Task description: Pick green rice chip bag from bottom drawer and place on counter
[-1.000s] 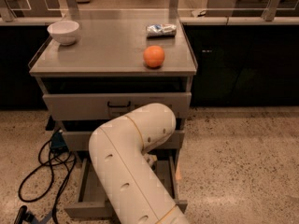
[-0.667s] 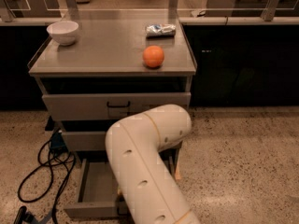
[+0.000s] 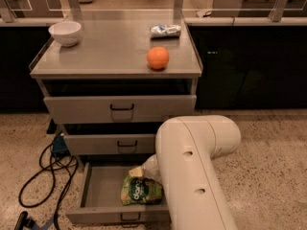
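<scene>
While in bottom drawer [image 3: 98, 191], green rice chip bag [image 3: 140, 192] beneath jaws.

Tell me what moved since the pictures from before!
The robot arm swung right, uncovering the green rice chip bag in the open bottom drawer. The gripper sits low at the bag's top, mostly hidden. The orange, bowl and wrapper on the counter stayed put.
</scene>
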### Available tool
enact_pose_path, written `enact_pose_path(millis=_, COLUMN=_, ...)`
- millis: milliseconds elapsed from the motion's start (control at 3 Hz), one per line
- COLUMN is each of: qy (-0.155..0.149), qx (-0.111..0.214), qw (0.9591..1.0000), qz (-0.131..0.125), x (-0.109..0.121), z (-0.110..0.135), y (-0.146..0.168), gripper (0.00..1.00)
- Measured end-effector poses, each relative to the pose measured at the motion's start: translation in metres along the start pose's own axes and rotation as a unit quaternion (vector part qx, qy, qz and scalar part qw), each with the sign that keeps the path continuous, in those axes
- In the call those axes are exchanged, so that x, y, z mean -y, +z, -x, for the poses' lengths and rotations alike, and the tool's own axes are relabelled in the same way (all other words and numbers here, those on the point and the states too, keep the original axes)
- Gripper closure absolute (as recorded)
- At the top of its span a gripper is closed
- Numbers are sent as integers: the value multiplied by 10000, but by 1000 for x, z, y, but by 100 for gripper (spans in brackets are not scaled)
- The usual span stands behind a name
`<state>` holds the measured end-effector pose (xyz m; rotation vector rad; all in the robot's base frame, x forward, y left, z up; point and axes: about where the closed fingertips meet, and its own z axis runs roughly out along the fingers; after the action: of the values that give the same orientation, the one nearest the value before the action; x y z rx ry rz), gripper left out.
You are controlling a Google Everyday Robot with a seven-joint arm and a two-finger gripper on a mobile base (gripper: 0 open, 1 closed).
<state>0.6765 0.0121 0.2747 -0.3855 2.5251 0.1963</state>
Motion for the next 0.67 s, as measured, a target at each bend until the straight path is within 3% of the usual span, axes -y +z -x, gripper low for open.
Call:
enact_pose_path(millis=333, qy=0, qx=0, qw=10000, qz=0, x=0, z=0, y=0, gripper=0)
enact_pose_path(millis=667, qy=-150, qx=126, qw=9996, qz=219, x=3, z=-3, y=-2, gripper=0)
